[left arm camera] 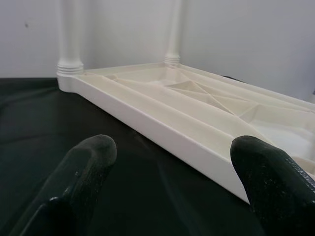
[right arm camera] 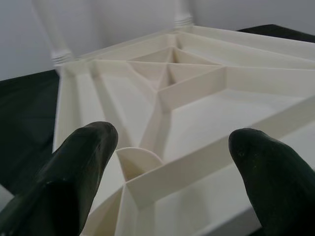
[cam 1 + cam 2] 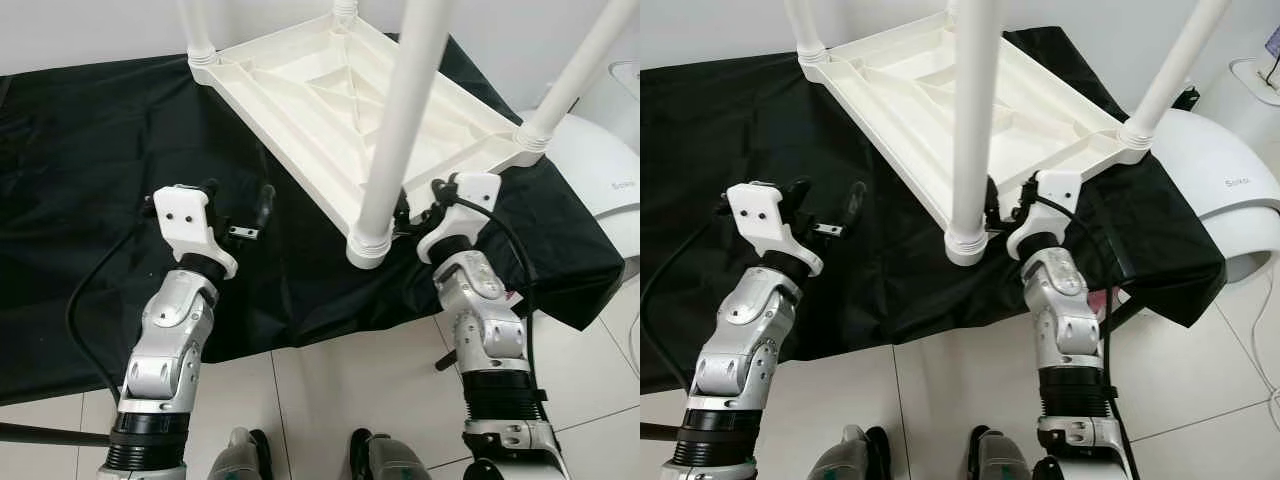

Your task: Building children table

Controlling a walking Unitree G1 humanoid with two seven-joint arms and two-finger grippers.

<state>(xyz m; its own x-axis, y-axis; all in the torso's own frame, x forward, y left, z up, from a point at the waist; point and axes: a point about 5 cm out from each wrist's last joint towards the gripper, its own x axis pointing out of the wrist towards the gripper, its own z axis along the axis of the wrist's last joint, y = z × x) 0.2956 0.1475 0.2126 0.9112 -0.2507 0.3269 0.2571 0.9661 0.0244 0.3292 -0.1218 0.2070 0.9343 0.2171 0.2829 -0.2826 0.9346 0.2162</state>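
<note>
- left gripper [image 3: 238,205] hovers over the black cloth [image 3: 90,180], fingers spread, near the table's edge.
- right gripper [image 3: 418,212] (fingers spread, holding nothing) sits at the tabletop's near rim.
- white children's table [image 3: 330,100] lies upside down on the cloth, legs [image 3: 400,130] up.

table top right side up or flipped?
Flipped. The white table top lies on the black cloth, ribbed underside showing, legs pointing up.

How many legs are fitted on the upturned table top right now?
4. One at the near corner, one at the right corner, one at the left corner, and one at the far corner, mostly cropped by the frame.
</note>
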